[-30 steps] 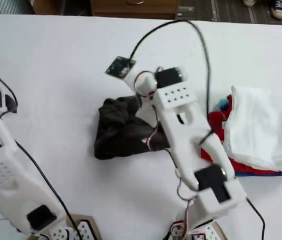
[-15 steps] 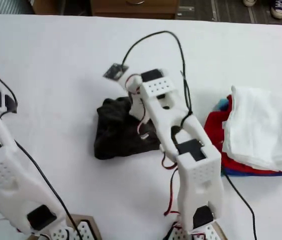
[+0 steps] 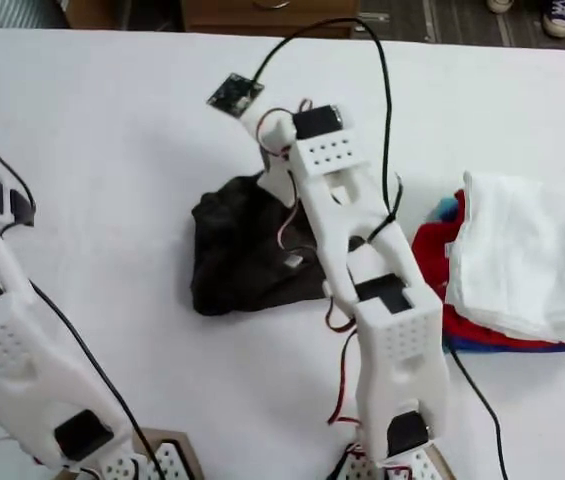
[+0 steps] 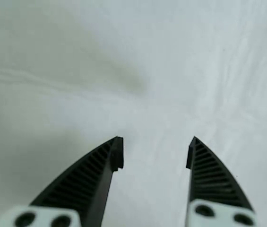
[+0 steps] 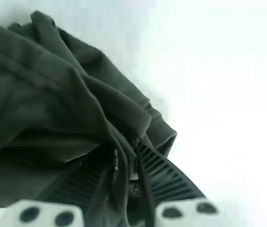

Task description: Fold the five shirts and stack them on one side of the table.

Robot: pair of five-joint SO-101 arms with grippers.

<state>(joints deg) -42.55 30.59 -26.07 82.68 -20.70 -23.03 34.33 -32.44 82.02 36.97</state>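
Worktop (image 3: 112, 130) covered in white. At its left edge stands the left arm (image 3: 22, 380); the left gripper (image 4: 155, 142) hangs over bare white cloth, its jaws spread wide apart and holding nothing. At the centre of the worktop lies one dark shirt (image 3: 237, 260), near-black, bunched and creased into a rough lump rather than laid flat, with ridged folds and a hemmed edge seen in the right wrist view. The right arm (image 3: 362, 260) extends across this shirt from the near edge; the right gripper (image 5: 126, 153) sits at the shirt's far side, jaws drawn nearly together and pinching a fold of the dark fabric between them. One black cable (image 3: 387, 90) loops above the arm; one small dark circuit board (image 3: 234, 93) sits at the wrist. At the right side of the worktop, apart from the dark shirt, rests one stack: one white shirt (image 3: 527, 255) on top, folded into a thick rectangle; one red shirt (image 3: 430, 255) under it, protruding toward the centre; one blue shirt (image 3: 507, 346) showing as a thin edge at the bottom; a small light-blue patch (image 3: 447, 210) shows at the stack's far corner, and whether it is a separate garment cannot be told. Count: three shirts clearly identified in the stack, one loose.
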